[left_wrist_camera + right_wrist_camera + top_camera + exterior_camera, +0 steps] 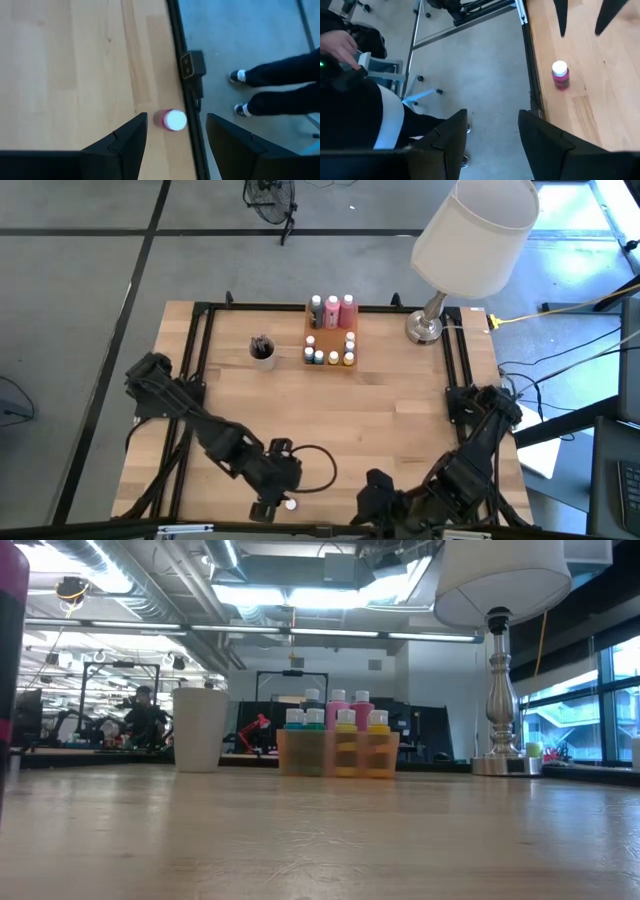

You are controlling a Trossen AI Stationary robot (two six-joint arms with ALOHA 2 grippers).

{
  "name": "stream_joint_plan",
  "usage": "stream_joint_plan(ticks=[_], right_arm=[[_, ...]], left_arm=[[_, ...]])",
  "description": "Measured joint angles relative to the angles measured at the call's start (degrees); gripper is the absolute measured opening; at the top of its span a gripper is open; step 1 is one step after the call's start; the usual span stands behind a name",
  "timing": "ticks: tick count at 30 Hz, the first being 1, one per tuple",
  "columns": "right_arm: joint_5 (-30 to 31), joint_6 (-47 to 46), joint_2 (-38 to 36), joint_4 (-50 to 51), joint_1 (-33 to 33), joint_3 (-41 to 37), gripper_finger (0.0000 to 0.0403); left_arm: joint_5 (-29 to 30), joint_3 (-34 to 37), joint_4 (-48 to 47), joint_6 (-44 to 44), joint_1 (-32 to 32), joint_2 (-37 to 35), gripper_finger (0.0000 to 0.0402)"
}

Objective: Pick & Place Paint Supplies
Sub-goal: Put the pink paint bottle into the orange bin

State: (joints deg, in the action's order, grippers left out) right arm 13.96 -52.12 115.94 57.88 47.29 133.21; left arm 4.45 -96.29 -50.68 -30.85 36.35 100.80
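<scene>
Nearest the low camera, a pink pot (171, 120) with a white cap stands on the worktop (400, 410) at its 6 o'clock edge, just beside the black frame rail. Above it hangs the left gripper (175, 142), fingers half open on either side of the pot and not touching it. Toward 12 o'clock, well apart, the orange tray (331, 343) holds three tall squeeze bottles (332, 310) and small paint pots (334, 356); a white cup (262, 349) with brushes sits at the tray's 9 o'clock. The right gripper (490, 135) waits at the 5 o'clock edge, fingers apart and empty. A lamp (428, 325) stands at 1 o'clock.
</scene>
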Motion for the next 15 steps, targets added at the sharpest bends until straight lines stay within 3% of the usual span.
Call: stream_joint_plan(ticks=[7,15], right_arm=[[0.0,2.6,0.0,0.2,0.9,0.0,0.0181],[0.0,5.0,0.0,0.2,0.9,0.0,0.0181]], left_arm=[[-9.3,0.0,-0.1,-2.1,-0.6,4.6,0.02],[-9.1,0.1,0.1,-4.2,-1.1,6.1,0.021]])
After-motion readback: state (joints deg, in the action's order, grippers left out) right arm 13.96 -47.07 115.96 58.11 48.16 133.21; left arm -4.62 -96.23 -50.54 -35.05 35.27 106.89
